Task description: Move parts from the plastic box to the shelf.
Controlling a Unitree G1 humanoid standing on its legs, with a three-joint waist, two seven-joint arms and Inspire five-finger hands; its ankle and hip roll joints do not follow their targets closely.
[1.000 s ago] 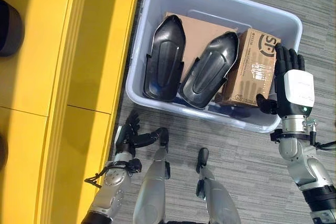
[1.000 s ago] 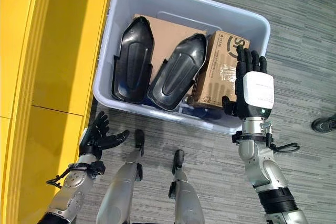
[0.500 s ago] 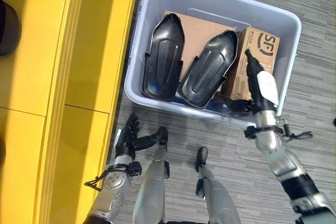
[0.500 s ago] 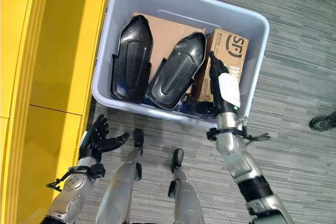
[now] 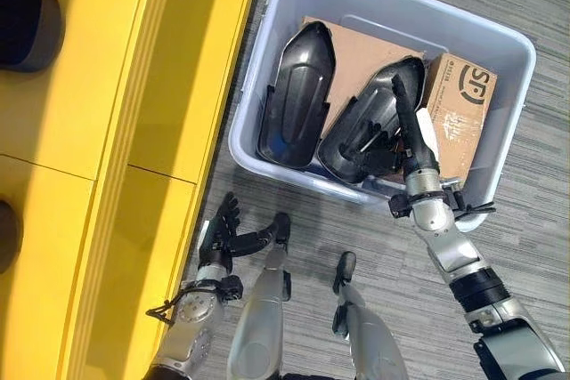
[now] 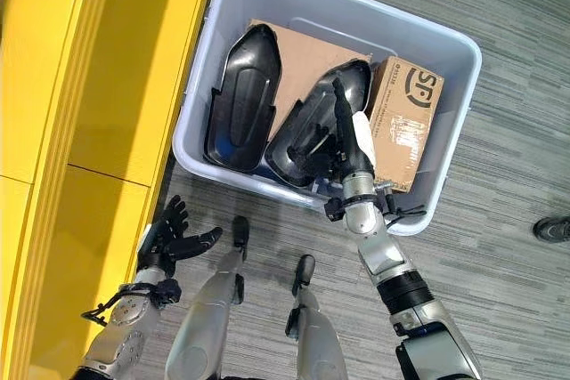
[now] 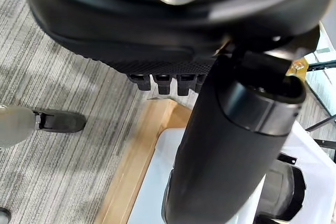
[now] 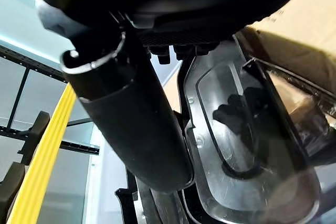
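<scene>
My right hand reaches into the pale blue plastic box on the grey carpet floor, fingers straight and held above the nearer glossy black moulded plastic part, gripping nothing. A second black part lies beside it, both resting on flat brown cardboard, with a brown cardboard carton at the box's right end. My left hand hangs low with fingers spread, empty, beside the yellow shelf.

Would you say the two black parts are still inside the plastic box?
Yes, both are inside. The left black part and right black part lean on cardboard within the plastic box walls; the right hand reaches over the right one.
</scene>
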